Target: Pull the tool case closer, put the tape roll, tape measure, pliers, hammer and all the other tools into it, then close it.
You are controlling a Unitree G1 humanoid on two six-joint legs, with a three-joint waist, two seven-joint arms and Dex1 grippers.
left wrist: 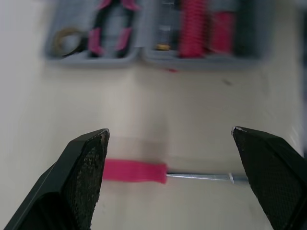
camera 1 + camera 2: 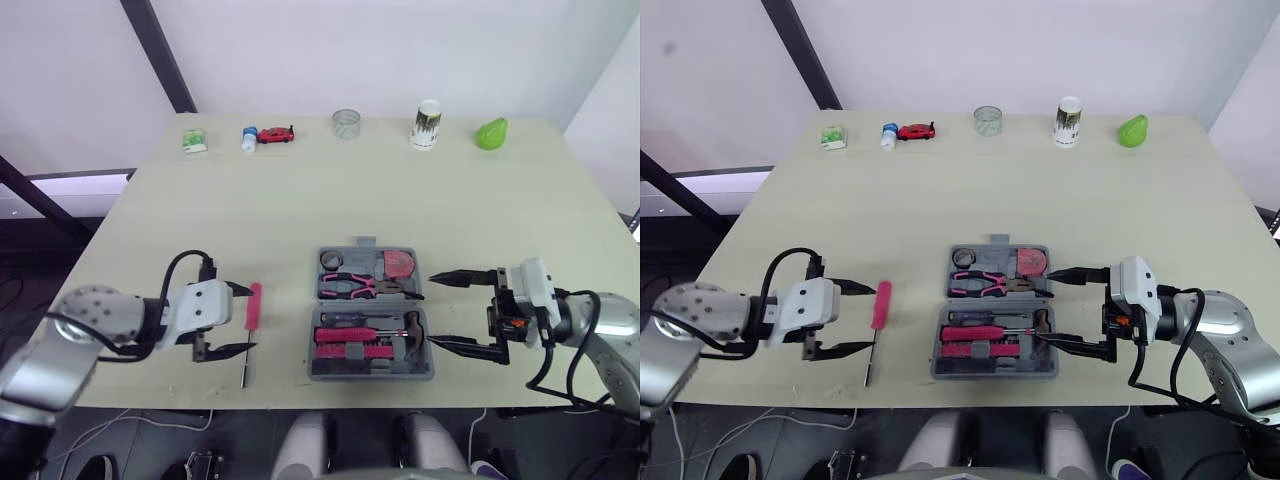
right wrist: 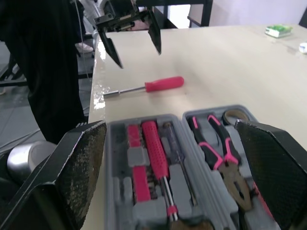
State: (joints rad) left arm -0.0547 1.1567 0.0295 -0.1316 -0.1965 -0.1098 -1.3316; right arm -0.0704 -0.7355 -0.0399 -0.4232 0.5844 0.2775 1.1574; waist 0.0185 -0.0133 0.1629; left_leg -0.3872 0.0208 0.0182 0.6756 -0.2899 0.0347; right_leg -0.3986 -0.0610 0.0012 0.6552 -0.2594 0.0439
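So, tool case (image 2: 371, 374): found lying open at the near middle of the table (image 2: 300, 200), lid half on the far side.
Far half: the tape roll (image 2: 332, 261), pliers (image 2: 360, 287) and tape measure (image 2: 398, 264) are seated in it.
Near half: the hammer's head is tucked at the right end, and its pink handle (image 2: 345, 335) is laid above a row of pink bits (image 2: 350, 350).
Loose screwdriver (image 2: 254, 305): left out on the table just to the left of the case, pink handle pointed away, shaft toward the near edge.
Left gripper (image 1: 170, 132): fingers are spread wide apart, one tip above the loose screwdriver's handle, the other above its shaft, nothing gripped.
Right gripper (image 2: 434, 310): fingers are spread wide too, tips held right at the case's right edge; contact can't be made out.
Far edge: a red toy car (image 2: 276, 134), a clear cup (image 2: 346, 124) and a green thing (image 2: 491, 133) are lined up, well apart from the case.
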